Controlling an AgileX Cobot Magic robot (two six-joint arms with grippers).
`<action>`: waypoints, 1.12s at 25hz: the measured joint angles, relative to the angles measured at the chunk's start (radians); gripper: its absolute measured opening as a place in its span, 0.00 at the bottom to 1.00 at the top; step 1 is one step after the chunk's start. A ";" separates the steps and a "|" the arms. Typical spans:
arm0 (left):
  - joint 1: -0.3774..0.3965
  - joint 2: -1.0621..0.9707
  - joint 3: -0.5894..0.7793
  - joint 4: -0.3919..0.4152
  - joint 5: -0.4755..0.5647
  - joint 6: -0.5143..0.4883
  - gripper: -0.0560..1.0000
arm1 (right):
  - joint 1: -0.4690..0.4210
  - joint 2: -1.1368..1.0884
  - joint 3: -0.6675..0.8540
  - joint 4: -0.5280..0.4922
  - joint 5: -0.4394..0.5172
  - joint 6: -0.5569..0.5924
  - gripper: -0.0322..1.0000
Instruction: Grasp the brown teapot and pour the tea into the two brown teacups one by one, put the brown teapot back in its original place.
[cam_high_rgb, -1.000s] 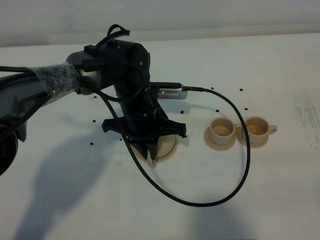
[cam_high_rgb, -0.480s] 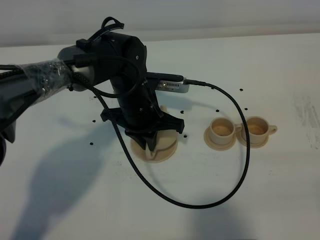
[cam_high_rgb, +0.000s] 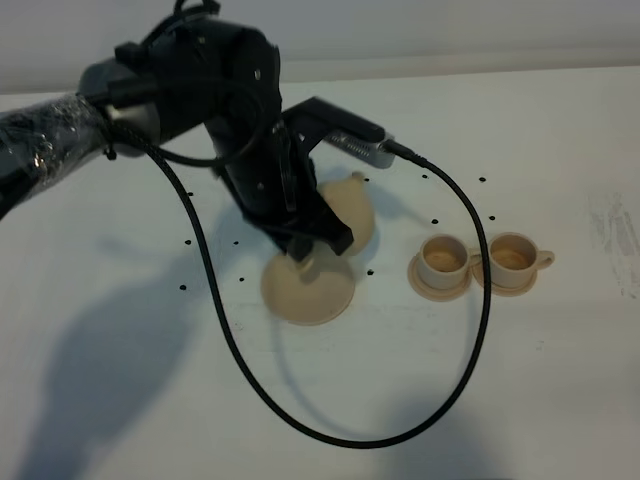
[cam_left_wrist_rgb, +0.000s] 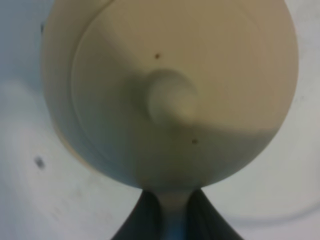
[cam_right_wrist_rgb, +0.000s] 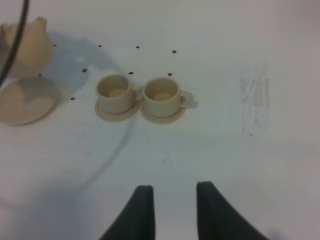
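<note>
Holding the brown teapot (cam_high_rgb: 352, 212) by its loop handle, the left pincer (cam_left_wrist_rgb: 170, 220) is clamped tight on that thin loop, its dark fingers pressing from either side in the left wrist view. We judge the pot to hang clear of its wide saucer (cam_high_rgb: 308, 292), which lies bare on the bench (cam_high_rgb: 560, 390) just in front of it. The two brown teacups (cam_high_rgb: 443, 258) stand on their own small saucers off to the right, close side by side, the second teacup (cam_high_rgb: 512, 256) being the farther from the pot. Whether either holds tea we cannot tell. The right pincer (cam_right_wrist_rgb: 172, 200) hovers well apart from all this, drawn in narrow and holding nothing.

We expect the pot to handle as stiff, brittle ceramic with a smooth, slippery surface — and heavier than it looks if it is full. The handle is the right hold, but it sits off to one side, so the body will want to swing about the fingers as it tips. The lid, with its knob (cam_left_wrist_rgb: 167, 97), seems only to rest in place and could slide off in a steep pour. A black cable (cam_high_rgb: 470, 330) loops over the bench near the cups — we would keep the spout's path above it.
</note>
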 joint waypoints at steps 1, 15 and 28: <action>0.000 0.000 -0.025 0.000 0.004 0.050 0.13 | 0.000 0.000 0.000 0.000 0.000 0.001 0.23; 0.000 0.037 -0.115 0.003 -0.098 0.587 0.13 | 0.000 0.000 0.000 0.000 0.000 0.001 0.23; -0.031 0.190 -0.175 0.059 -0.363 0.822 0.13 | 0.000 0.000 0.000 0.000 0.000 0.001 0.23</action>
